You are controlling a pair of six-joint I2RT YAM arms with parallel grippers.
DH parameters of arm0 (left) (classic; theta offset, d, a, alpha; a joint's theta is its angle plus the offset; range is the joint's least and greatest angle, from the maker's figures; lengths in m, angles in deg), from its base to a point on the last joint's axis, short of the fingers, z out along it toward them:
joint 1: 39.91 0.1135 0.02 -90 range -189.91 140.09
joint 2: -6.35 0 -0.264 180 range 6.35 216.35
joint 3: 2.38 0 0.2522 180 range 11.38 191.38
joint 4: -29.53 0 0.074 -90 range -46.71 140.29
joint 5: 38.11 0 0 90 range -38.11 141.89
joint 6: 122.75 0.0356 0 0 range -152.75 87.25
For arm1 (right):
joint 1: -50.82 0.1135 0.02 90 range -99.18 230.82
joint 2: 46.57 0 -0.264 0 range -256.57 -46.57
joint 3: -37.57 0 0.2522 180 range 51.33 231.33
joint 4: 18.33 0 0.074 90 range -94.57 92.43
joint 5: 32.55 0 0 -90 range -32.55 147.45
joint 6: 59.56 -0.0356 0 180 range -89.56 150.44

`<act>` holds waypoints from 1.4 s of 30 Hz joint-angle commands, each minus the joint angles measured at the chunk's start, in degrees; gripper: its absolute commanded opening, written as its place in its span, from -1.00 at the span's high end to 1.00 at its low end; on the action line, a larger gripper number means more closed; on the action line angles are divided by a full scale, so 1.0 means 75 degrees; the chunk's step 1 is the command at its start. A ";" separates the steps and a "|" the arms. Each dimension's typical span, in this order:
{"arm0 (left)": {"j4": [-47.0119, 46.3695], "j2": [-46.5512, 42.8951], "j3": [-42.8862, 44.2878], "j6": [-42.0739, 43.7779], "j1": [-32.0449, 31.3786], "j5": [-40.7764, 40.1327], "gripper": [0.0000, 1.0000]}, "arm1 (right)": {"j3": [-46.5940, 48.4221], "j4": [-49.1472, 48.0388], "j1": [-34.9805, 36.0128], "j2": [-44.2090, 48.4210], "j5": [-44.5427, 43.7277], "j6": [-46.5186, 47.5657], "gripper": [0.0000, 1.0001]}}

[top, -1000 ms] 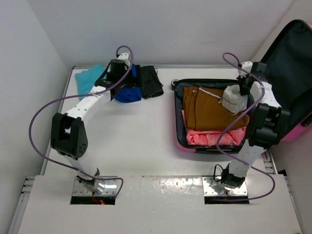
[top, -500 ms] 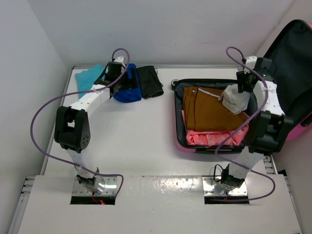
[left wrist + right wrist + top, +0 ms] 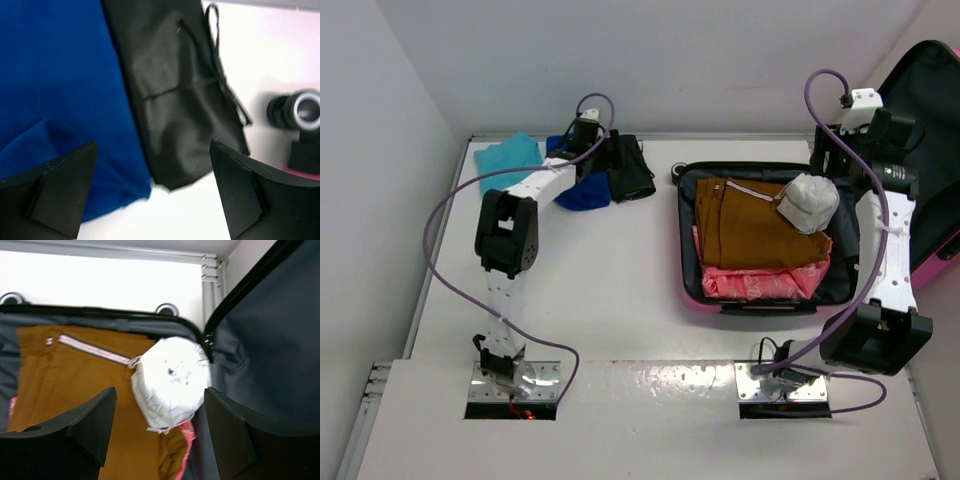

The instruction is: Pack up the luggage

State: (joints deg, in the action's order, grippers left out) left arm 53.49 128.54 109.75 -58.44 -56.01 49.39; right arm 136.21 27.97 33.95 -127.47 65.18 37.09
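Lying open at the right of the top view, the small bright pink hard-shell suitcase (image 3: 930, 80) holds folded brown fabric trousers (image 3: 750, 225) and a crumpled pink garment (image 3: 760, 282). At upper left, the left gripper (image 3: 152, 150), fingers wide apart and empty, has shifted from the folded blue cloth (image 3: 60, 75) to hang over its edge with the black fabric pouch (image 3: 180, 100), likely the next pick. The rounded white fabric bundle (image 3: 170, 382) now rests on the trousers, released. The right gripper (image 3: 159, 395) has risen above it, fingers spread, holding nothing.
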 commanded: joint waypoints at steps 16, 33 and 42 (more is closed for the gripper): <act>0.1746 0.2234 0.2130 0.0811 0.0248 -0.3113 -0.99 | -0.0513 0.0432 0.0877 0.0533 0.0364 -0.0782 -0.44; 0.3751 0.2601 0.2764 0.0859 0.0459 -0.1730 -0.34 | -0.0056 0.0853 0.1006 0.0463 0.0282 -0.0840 -0.39; 0.4219 0.1874 0.0612 0.0497 0.0670 0.0132 -0.21 | 0.0214 0.1017 0.1030 0.0346 0.0341 -0.0829 -0.36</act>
State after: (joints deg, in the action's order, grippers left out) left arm 72.79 142.46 122.67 -53.02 -51.87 42.30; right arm 134.96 35.44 41.25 -124.55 67.87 31.65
